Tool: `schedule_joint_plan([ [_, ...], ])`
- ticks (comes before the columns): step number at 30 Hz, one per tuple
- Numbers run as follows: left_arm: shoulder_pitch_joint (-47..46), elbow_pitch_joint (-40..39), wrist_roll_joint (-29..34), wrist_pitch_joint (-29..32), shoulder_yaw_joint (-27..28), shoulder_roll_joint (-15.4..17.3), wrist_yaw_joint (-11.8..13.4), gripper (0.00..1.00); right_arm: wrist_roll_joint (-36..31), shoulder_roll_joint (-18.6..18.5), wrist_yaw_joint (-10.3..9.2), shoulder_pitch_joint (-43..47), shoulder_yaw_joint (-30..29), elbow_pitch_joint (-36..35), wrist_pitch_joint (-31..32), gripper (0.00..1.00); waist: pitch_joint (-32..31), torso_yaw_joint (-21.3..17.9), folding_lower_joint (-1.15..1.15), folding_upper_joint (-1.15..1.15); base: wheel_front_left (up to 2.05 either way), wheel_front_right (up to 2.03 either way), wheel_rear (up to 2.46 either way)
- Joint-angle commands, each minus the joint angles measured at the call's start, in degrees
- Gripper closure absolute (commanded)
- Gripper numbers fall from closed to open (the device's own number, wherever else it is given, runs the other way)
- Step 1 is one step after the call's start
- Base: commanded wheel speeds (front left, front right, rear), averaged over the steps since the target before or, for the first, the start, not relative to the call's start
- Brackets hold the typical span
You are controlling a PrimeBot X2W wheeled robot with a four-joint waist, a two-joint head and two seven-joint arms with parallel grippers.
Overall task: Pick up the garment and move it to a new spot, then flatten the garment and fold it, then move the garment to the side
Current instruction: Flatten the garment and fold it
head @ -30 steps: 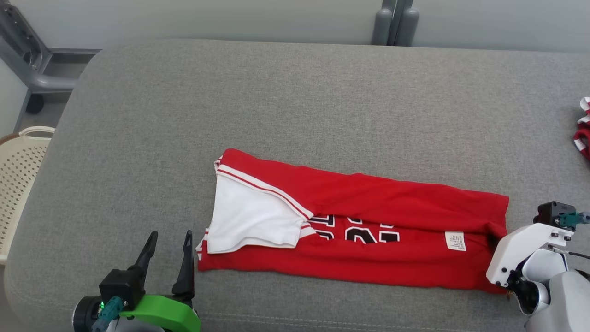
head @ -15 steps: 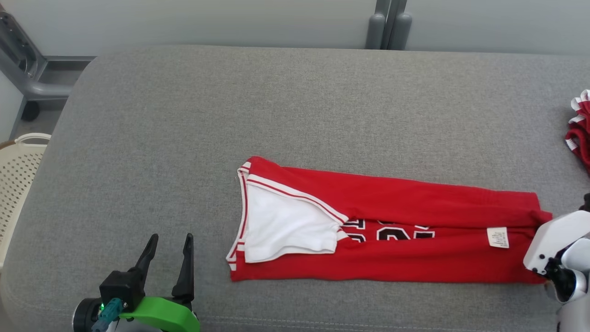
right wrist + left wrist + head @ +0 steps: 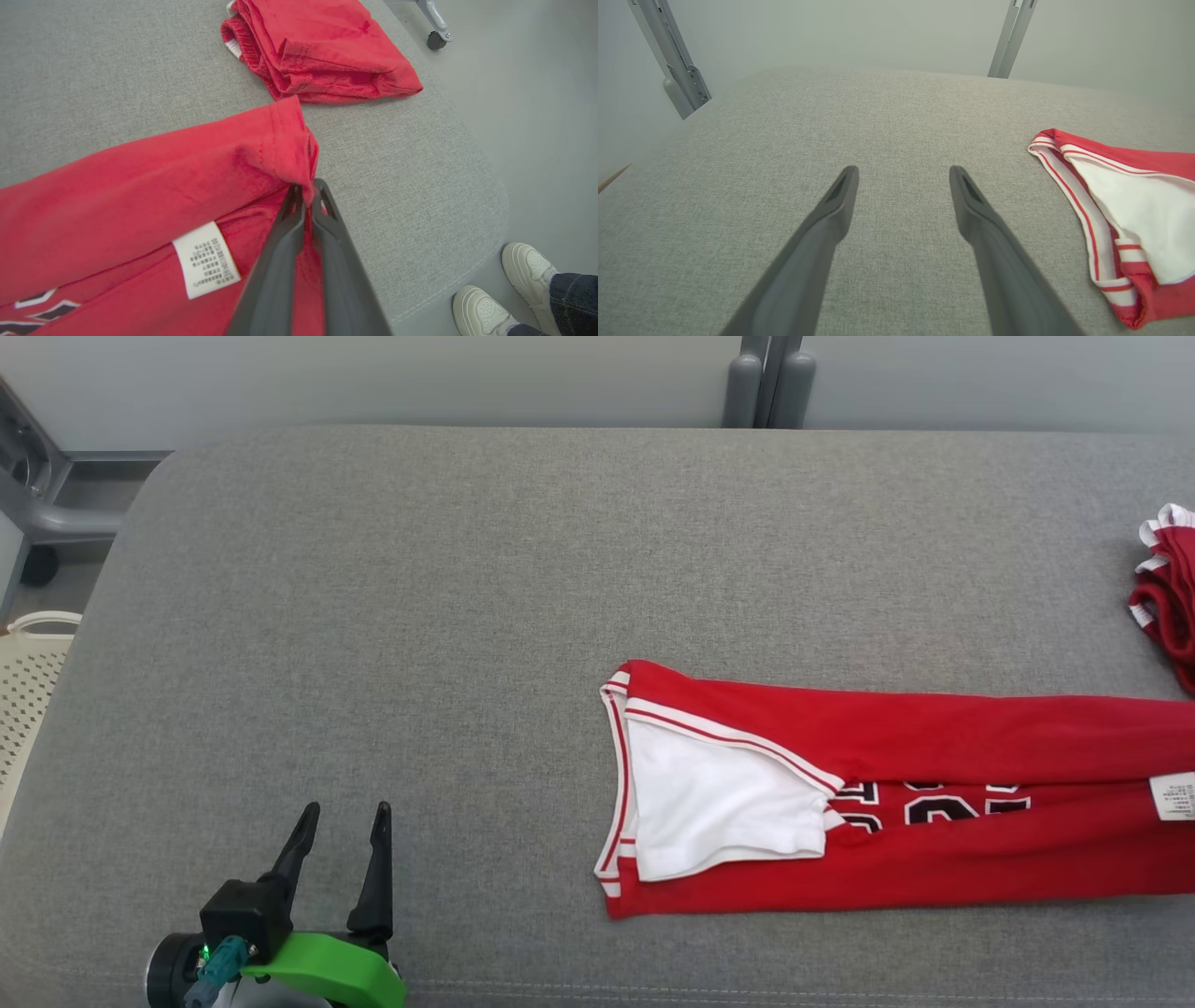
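Now, basket [image 3: 26,681]: a cream perforated basket is seen off the cushion's edge, far out to the left of the left jaws.
left gripper [image 3: 344,809]: its jaws are spread wide and nothing is held; bare grey fabric is seen between them and ahead of them.
cushion [image 3: 467,597]: a grey upholstered surface is spread under both sets of jaws.
garment [image 3: 934,803]: a red jersey is laid out as a long band to the right of the left jaws, apart from them. Its white-lined neck end is turned toward them, and its hem end is caught in the right jaws.
care label [image 3: 205,259]: a white tag is sewn near the hem, just left of the right jaws.
right gripper [image 3: 306,192]: its jaws are pressed together on a bunched corner of the hem, with red cloth pinched between the tips.
folded pile [image 3: 322,51]: more red clothing is stacked beyond the right jaws' tips, apart from the pinched hem.
shoes [image 3: 528,270]: a person's white shoes are seen on the floor, right of the right jaws.
task done: the lengthwise fold is judged finished, both long sides being turned in.
task left: a crosswise fold and the move to the side are judged outstanding; which of them the pinch serves cannot be told.
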Motion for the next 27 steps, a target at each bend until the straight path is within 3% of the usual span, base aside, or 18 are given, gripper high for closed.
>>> schedule_joint_plan([
  [1, -0.9, 0.0, 0.5, -0.2, 0.1, 0.1, -0.2, 0.0, -1.0, -1.2, -0.12, 0.1, 0.2, -0.8, 0.3, 1.0, -0.1, 0.0, 0.0, 0.0, 0.0, 0.0, 0.0],
  [9, -0.7, 0.4, 0.3, -0.2, 0.3, 0.0, -0.3, 0.0, -0.7, -0.7, -0.11, 0.4, 5.5, -3.5, 2.4, 1.0, -1.1, 0.6, 0.0, 0.0, 0.0, 0.0, 0.0],
  [19, 0.0, 0.4, 0.4, -0.2, 0.8, -0.2, -0.2, 0.0, 4.5, 1.6, -0.1, 0.8, 21.4, -5.5, 5.2, 1.0, -2.6, 1.3, 0.0, 0.0, 0.0, 0.0, 0.0],
  [27, -0.2, 0.2, 0.8, -0.2, 0.3, -0.5, -0.3, 0.0, 8.3, 3.8, -0.1, -2.1, 33.7, -2.2, 5.3, 1.0, -3.0, 2.5, 0.0, 0.0, 0.0, 0.0, 0.0],
])
